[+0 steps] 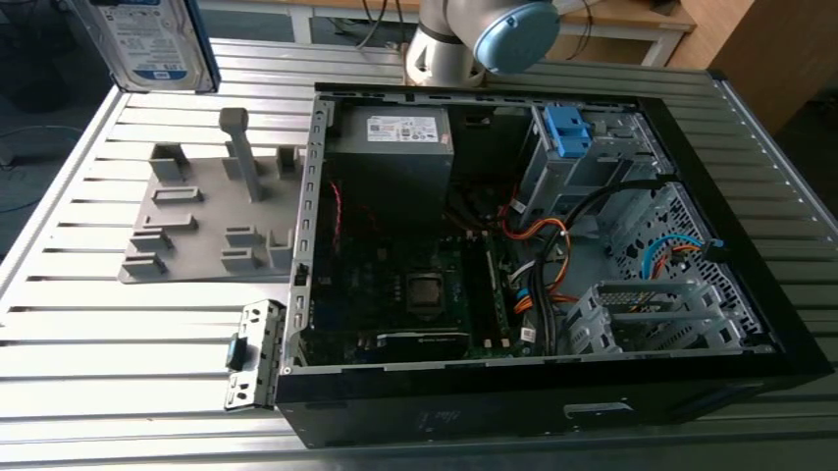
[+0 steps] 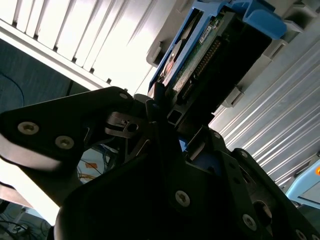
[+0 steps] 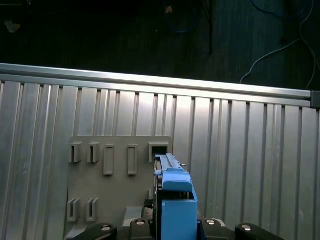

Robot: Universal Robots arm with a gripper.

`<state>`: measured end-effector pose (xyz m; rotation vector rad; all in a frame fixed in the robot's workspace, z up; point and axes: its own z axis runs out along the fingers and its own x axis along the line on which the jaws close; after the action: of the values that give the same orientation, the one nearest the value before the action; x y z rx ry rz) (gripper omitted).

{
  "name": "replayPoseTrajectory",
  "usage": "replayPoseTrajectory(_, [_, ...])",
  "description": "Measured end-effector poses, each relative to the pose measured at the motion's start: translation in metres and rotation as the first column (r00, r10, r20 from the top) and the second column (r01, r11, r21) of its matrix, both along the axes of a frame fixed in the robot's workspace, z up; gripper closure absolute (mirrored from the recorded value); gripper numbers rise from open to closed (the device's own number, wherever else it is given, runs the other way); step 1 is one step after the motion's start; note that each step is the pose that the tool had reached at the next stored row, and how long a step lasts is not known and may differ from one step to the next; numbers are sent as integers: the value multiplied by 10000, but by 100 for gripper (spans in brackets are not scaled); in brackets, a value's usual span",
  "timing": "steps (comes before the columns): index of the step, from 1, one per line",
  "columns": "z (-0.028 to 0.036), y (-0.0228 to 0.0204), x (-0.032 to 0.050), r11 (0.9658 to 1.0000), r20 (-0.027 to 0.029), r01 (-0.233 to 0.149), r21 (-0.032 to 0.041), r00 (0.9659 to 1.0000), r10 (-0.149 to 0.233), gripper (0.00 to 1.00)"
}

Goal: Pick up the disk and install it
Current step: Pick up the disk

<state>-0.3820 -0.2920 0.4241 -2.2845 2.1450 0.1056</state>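
In the exterior view I see the disk (image 1: 144,44) up in the air on the exterior view's left, well apart from the open computer (image 1: 524,245), in the second wrist view the gripper (image 2: 172,117) is squeezed tight on it (blue frame and all), and in the first wrist view it hangs over the grey holder (image 3: 115,190).

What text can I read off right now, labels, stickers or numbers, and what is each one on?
Label on the disk, exterior view: white and blue with rows of print, too small to read.
White sticker on the grey power supply box, exterior view: printed lines and marks, too blurred to read.
Nothing here can be quoted word for word.
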Motion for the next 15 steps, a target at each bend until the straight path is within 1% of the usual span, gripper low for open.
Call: replayPoseTrajectory(15, [70,0,0,10000,1,0,1,10000,0,64])
